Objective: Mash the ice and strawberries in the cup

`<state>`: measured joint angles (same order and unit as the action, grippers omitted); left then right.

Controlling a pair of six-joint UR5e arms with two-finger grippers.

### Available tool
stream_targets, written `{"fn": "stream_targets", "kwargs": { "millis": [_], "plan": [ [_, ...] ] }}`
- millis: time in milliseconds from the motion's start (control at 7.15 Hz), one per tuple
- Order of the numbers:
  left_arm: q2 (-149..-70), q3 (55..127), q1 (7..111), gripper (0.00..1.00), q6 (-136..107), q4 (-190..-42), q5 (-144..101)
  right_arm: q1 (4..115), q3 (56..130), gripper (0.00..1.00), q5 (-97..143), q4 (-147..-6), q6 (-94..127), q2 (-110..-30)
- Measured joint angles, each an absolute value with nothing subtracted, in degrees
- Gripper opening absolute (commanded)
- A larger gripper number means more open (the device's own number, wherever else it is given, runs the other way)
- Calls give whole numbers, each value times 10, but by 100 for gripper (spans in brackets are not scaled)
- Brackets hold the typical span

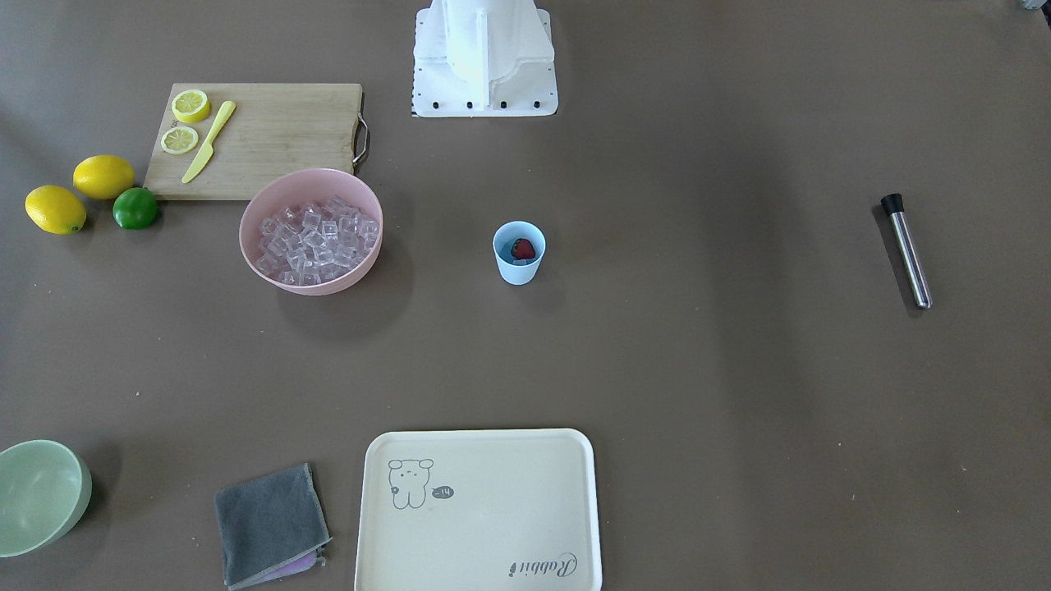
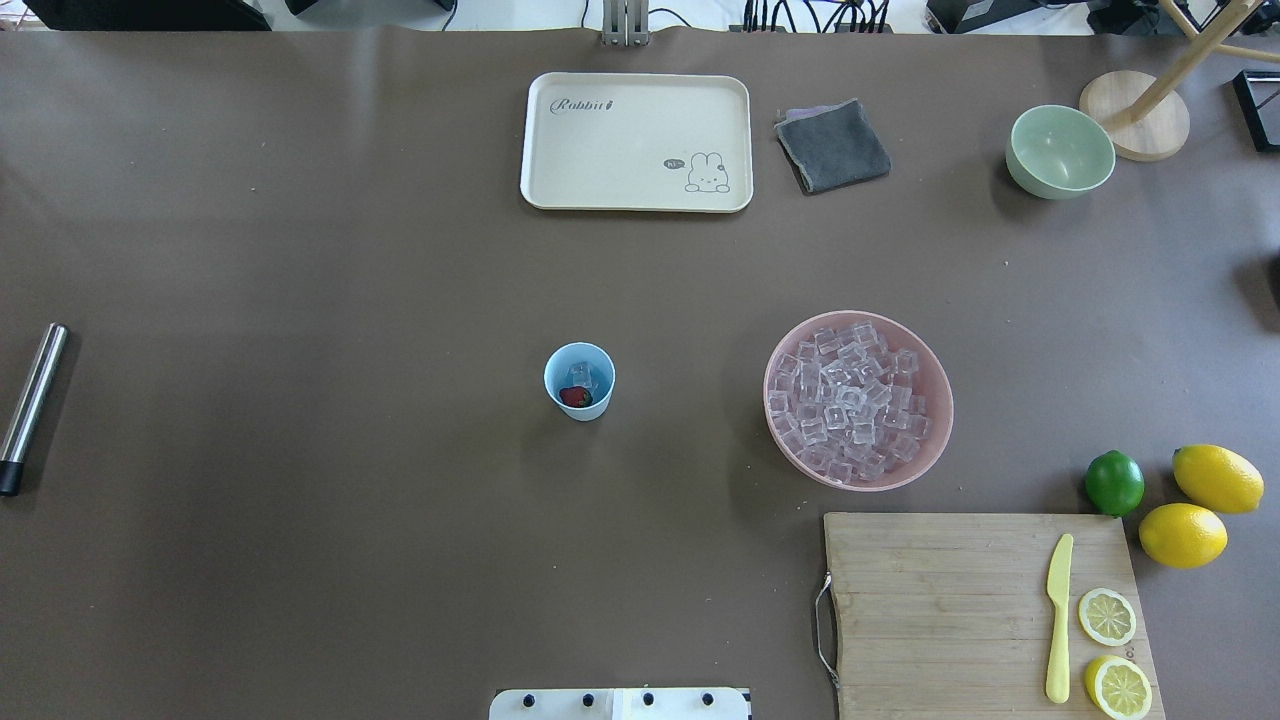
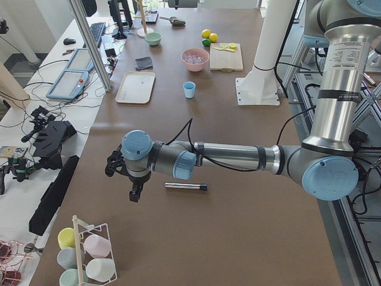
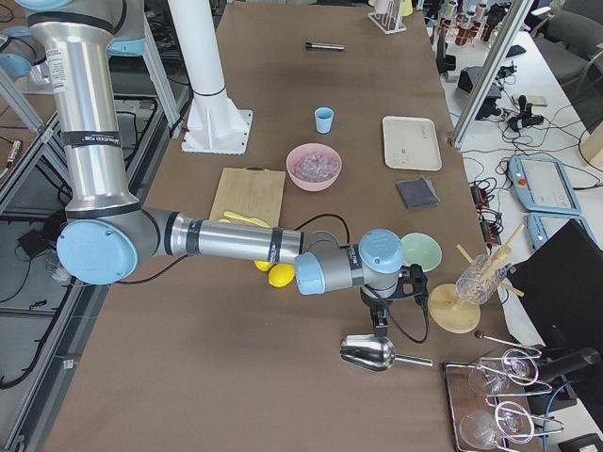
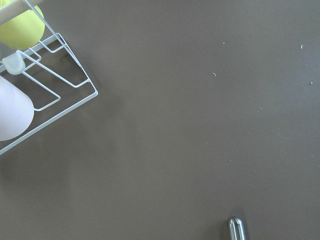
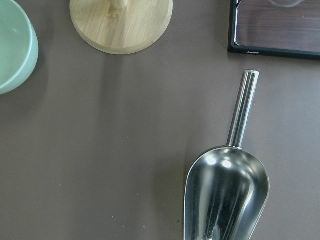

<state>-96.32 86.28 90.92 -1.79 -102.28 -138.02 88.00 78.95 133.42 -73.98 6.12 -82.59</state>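
The pale-blue cup [image 2: 579, 381] stands upright mid-table, also in the front-facing view [image 1: 519, 252]. Inside it lie a red strawberry [image 2: 575, 397] and some clear ice [image 2: 581, 375]. More ice cubes [image 2: 850, 400] fill a pink bowl [image 2: 935, 385]. A steel muddler with a black tip [image 2: 30, 405] lies far to the robot's left. My left gripper [image 3: 134, 194] hangs just beyond the muddler [image 3: 186, 186], apart from it. My right gripper [image 4: 380, 322] hangs above a steel scoop [image 4: 369, 352]. I cannot tell whether either gripper is open or shut.
A cream tray [image 2: 540, 140], grey cloth [image 2: 832, 146] and pale-green bowl [image 2: 1060, 152] sit along the far edge. A cutting board [image 2: 940, 600] holds a yellow knife and lemon halves; lemons [image 2: 1182, 534] and a lime [image 2: 1114, 482] lie beside it. A cup rack [image 5: 30, 95] stands near the left wrist.
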Motion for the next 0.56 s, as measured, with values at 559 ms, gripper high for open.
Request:
{"fn": "stream_targets", "kwargs": {
  "millis": [559],
  "plan": [
    [-965,858,909,99,-17,-1025,-1377,915,805,100,1343,-843,58,-784]
  ]
}}
